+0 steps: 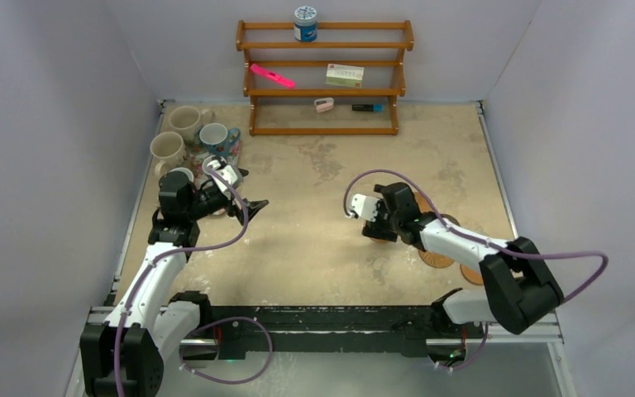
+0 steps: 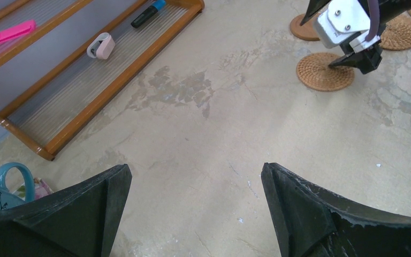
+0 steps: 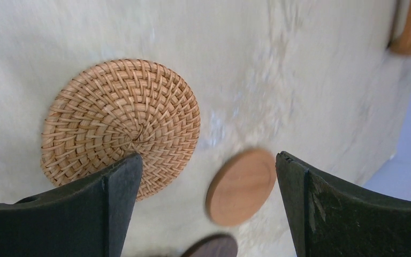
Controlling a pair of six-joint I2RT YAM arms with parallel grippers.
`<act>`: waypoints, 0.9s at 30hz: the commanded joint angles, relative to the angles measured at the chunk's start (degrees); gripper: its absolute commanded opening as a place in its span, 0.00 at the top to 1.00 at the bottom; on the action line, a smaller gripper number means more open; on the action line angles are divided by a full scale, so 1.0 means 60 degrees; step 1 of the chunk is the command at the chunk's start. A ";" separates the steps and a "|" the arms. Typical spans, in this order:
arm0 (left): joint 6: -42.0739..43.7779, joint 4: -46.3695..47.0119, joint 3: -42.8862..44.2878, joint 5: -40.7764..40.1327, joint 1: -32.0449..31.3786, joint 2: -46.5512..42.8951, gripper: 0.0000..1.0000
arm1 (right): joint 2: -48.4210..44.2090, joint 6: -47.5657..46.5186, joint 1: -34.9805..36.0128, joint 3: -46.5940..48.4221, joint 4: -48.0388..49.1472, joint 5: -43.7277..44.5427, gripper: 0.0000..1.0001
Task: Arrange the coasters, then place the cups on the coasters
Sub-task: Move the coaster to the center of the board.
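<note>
Right wrist view: the right tool point(image 3: 207, 159) stands fully open and empty, low over the worktop point(image 3: 299, 64). One finger overlaps the near rim of a woven coaster point(image 3: 120, 126); whether it touches cannot be told. Just beside it, between the fingers, lie a smooth tan coaster point(image 3: 242, 186) and, at the frame edge, a dark coaster point(image 3: 211, 247). In the top view, more coasters lie near the right arm, partly hidden by it.

Handling, woven coaster: judged light, thin and slightly flexible; the rough weave should resist slip. It lies flat and offers only its rim. Pinch at the edge with one finger worked under, or slide it along the worktop. The smooth discs are likely stiffer and slicker.

The left tool point(image 1: 252, 208) is likewise wide open and holds nothing; it points across the middle of the worktop. Beyond it, at the far left corner, the mugs point(image 1: 186, 122) stand clustered, none on a coaster. They are judged rigid, heavier, glazed and breakable. Grip across the wall at the rim or by the handle, and lift clear of neighbours. A wooden rack point(image 1: 322, 93) stands at the far wall.
</note>
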 commanded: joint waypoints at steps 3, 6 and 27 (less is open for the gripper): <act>0.0260 0.0067 0.0182 -0.0044 0.0029 -0.0011 0.00 | 0.1826 0.0254 0.1583 0.0106 0.1232 -0.1074 0.01; 0.0336 0.0041 0.0162 -0.0146 0.0029 -0.0102 0.00 | 0.2152 0.0563 0.2280 0.0324 0.1685 -0.0816 0.01; 0.0334 0.0084 0.0111 -0.0221 0.0029 -0.0100 0.00 | -0.0580 -0.0122 -0.1988 0.0890 0.0613 0.0335 0.01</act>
